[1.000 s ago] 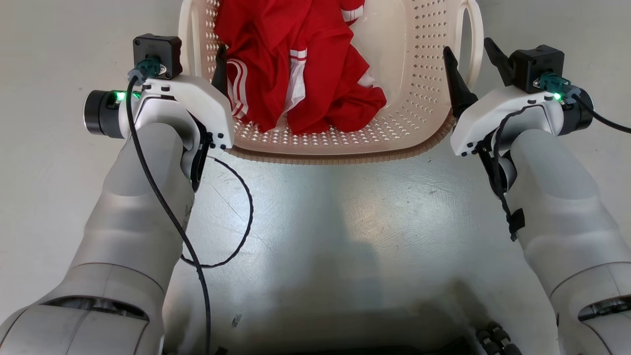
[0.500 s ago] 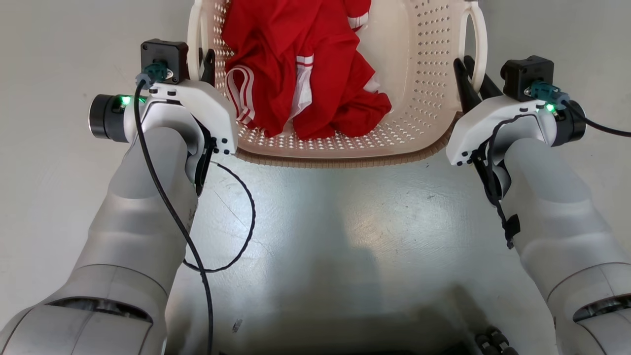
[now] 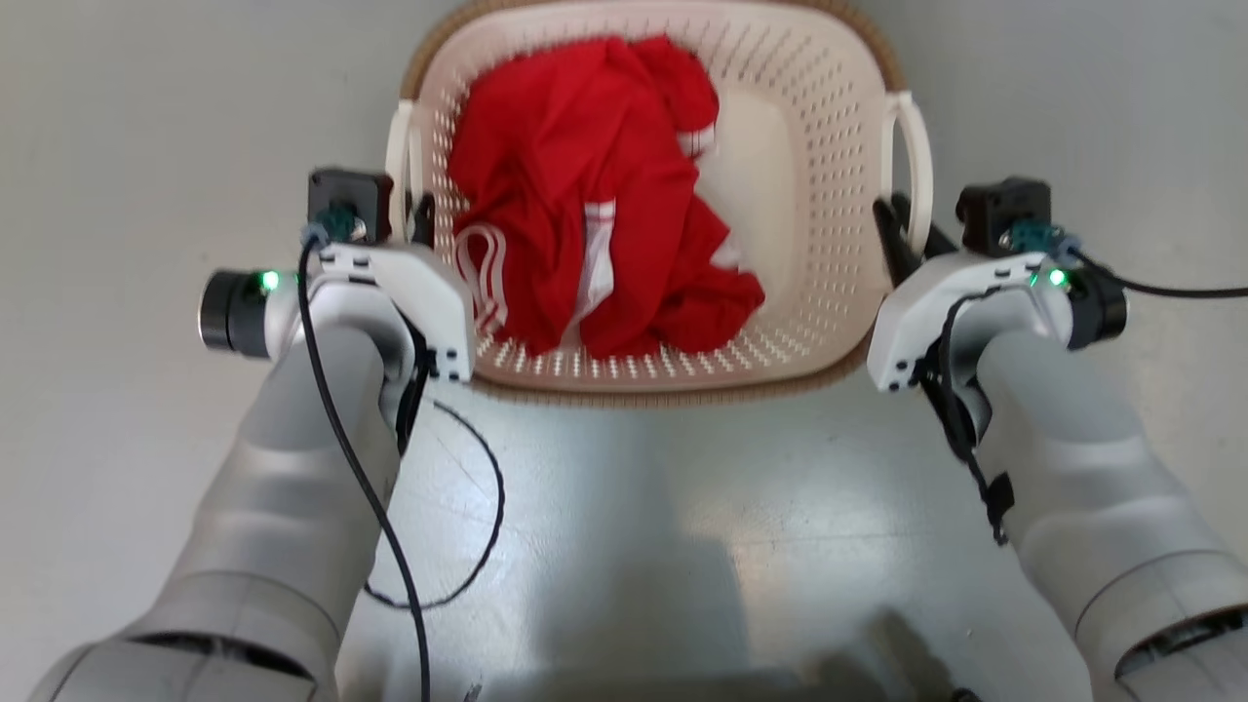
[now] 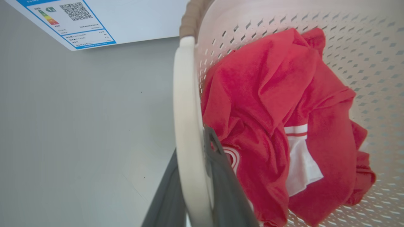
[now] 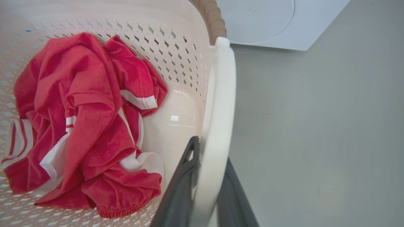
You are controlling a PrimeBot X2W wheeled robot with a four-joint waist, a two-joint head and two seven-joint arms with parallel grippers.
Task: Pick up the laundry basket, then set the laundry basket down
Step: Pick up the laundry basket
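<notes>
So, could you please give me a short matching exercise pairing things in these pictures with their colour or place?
Things: 1 laundry basket; 2 clothes; 3 left gripper; 4 right gripper.
Descriptions: a shut on the right handle; b red, inside the basket; c cream with a brown rim; d shut on the left handle.
Pairs: 1-c; 2-b; 3-d; 4-a.

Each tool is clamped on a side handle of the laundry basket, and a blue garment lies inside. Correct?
No. The garment is red with white stripes, not blue; the head view shows it. The left tool and right tool do each clamp a side handle of the laundry basket.
</notes>
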